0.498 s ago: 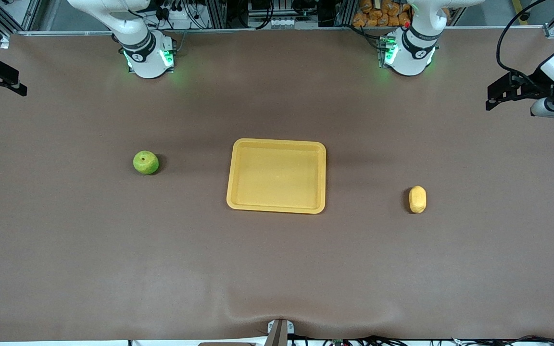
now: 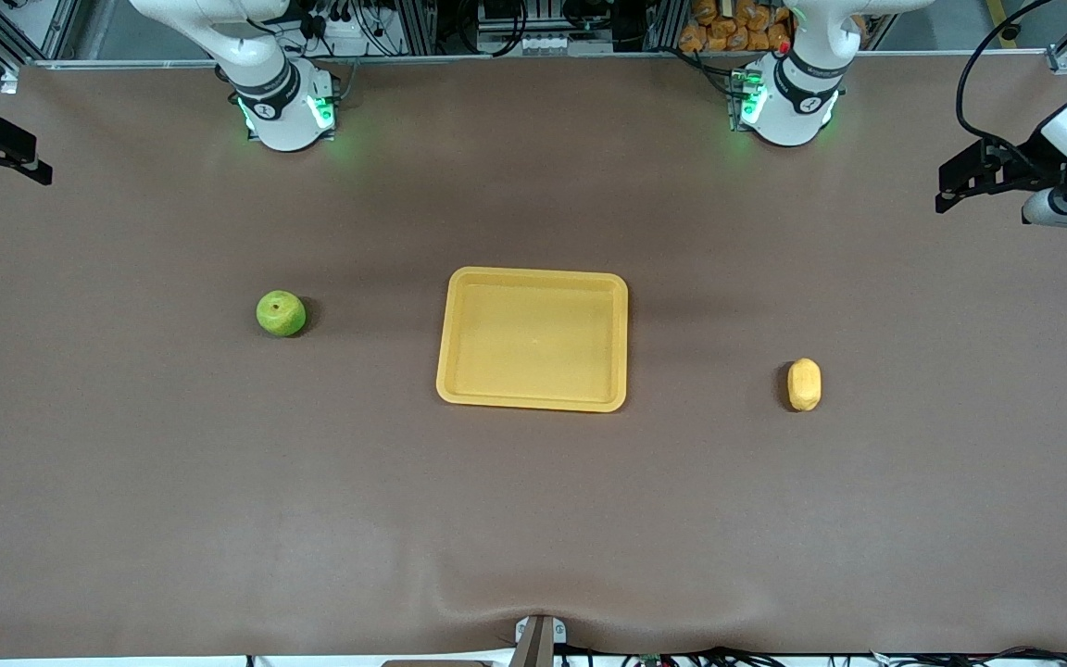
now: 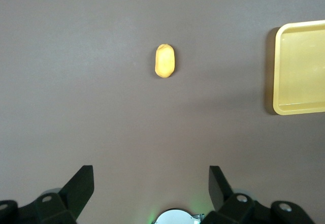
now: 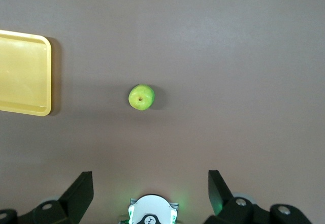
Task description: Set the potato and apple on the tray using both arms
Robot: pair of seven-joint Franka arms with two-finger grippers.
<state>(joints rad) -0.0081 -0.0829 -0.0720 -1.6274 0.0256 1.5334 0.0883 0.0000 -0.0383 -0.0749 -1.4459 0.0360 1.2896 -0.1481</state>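
Across the brown surface (image 2: 533, 519), which looks like one matte, slightly wrinkled sheet, nothing of the task has been lifted yet: I judge this to be the very start, before either reach.

At its middle lies the tray (image 2: 533, 404), a shallow yellow-orange plastic rectangle with rounded corners and a raised rim, with nothing in it. It sits between the two items and well apart from both.

My arms wait high near their bases. My left end effector (image 3: 151, 183) hangs over the surface toward the left arm's end, its black fingers spread wide with nothing between them; my right end effector (image 4: 151, 183) hangs over the right arm's end, also spread wide and holding nothing.

The apple (image 2: 281, 313) rests toward the right arm's end of the surface: round, bright green, glossy, with a dark stem dimple facing up. Being round, it may roll if nudged, so I would come straight down and centre my fingers on its widest part before squeezing.

The potato (image 2: 804, 384) is the smallest, toward the left arm's end and a little nearer the front camera than the apple. It is an oblong, pale yellow-tan lump with smooth skin, its long axis running toward and away from the front camera. My next move there, as I see it, is to lower the left end effector over it and pinch across the short width, then carry it to the tray while the right does the same with the apple.
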